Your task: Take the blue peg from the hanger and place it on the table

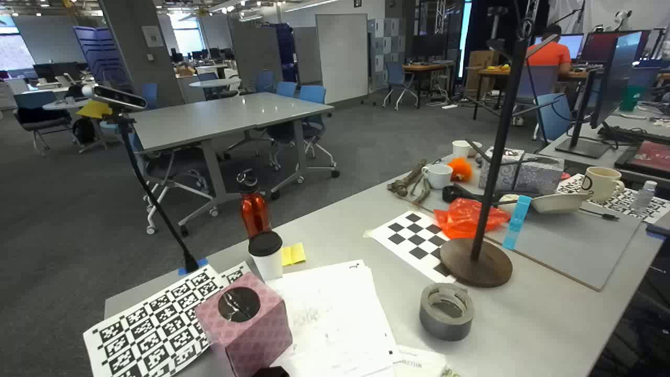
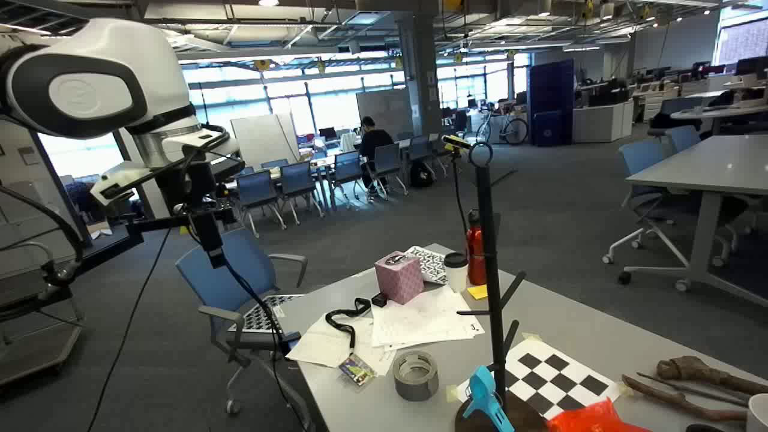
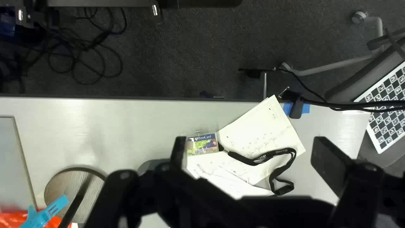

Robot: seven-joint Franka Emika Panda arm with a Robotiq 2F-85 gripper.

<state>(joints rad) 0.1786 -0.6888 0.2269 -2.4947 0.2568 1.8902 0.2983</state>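
The blue peg (image 1: 515, 222) is a light-blue plastic clip. It hangs on a low arm of the dark hanger (image 1: 500, 136), a post on a round wooden base. In an exterior view the peg (image 2: 487, 401) shows low beside the post (image 2: 492, 258). In the wrist view the peg (image 3: 44, 213) lies at the lower left corner, partly cut off, by the hanger base (image 3: 68, 186). My gripper (image 3: 253, 158) is open and empty, high over the table, well apart from the peg. In an exterior view the arm (image 2: 102, 90) is at upper left; its fingertips cannot be made out there.
A tape roll (image 1: 446, 312), red plastic bag (image 1: 467, 217) and grey board (image 1: 576, 246) surround the hanger. A lanyard with card (image 3: 202, 144) lies on papers. A pink tissue box (image 2: 401, 277), cup (image 2: 456, 273) and red bottle (image 2: 476, 252) stand farther off. The hanger has several projecting arms.
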